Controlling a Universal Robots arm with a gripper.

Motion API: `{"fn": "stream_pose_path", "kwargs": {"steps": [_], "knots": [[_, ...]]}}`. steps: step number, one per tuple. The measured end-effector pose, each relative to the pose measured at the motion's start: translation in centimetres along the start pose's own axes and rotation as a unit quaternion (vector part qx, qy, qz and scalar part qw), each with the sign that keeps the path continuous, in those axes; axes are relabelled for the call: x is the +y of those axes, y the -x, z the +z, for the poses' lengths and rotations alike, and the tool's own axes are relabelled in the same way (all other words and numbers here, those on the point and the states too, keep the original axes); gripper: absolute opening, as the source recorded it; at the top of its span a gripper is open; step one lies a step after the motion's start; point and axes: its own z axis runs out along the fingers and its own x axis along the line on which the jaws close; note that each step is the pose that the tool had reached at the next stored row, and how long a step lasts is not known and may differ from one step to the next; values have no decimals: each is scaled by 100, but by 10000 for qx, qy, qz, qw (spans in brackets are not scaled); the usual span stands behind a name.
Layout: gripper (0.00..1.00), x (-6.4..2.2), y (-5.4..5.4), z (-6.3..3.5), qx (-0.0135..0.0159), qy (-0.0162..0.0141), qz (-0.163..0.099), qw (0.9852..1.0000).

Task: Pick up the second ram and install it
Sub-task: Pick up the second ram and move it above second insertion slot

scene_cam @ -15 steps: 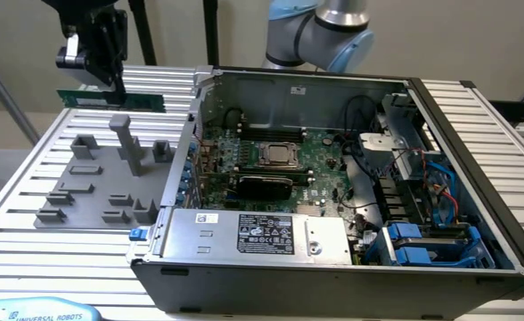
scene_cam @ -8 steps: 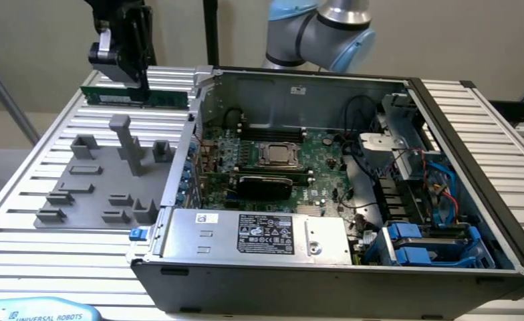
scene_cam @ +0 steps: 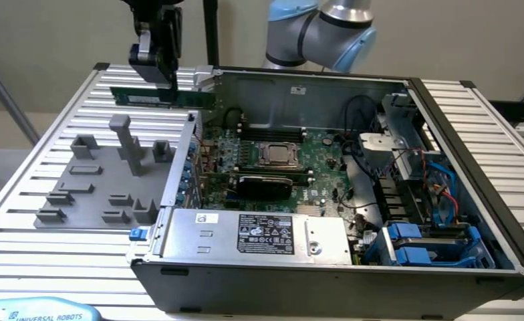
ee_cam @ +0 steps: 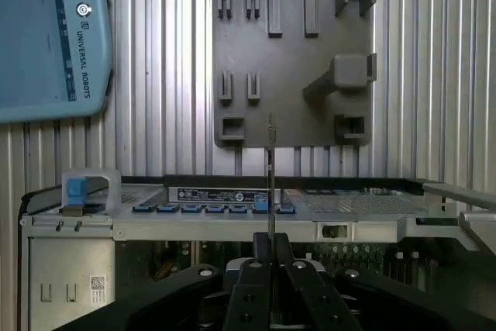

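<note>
The second ram (scene_cam: pixel 168 97) is a long green stick hanging level in the air above the gap between the grey fixture and the open computer case. My gripper (scene_cam: pixel 162 81) is shut on its upper edge, coming down from above at the exterior view's upper left. In the wrist view the ram (ee_cam: pixel 270 168) shows edge-on as a thin line running out from between the black fingers (ee_cam: pixel 256 265) of the gripper (ee_cam: pixel 270 242). The motherboard (scene_cam: pixel 271 157) lies inside the case, below the stick and toward the exterior view's right.
A grey fixture plate (scene_cam: pixel 110 177) with upright blocks sits on the ribbed table beside the case; it is also in the wrist view (ee_cam: pixel 294 60). The case wall (scene_cam: pixel 333 274), the power supply (scene_cam: pixel 253 234) and the drive cages (scene_cam: pixel 432 244) surround the board. A teach pendant (ee_cam: pixel 46 36) lies near the table edge.
</note>
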Motion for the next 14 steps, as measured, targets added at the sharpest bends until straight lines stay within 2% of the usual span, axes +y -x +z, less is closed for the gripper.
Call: {"fn": "stream_pose_path", "kwargs": {"steps": [6, 14], "knots": [[13, -272, 7, -8, -21, 1, -1, 10000], [13, -637, 48, 32, -23, 7, -1, 10000]]}}
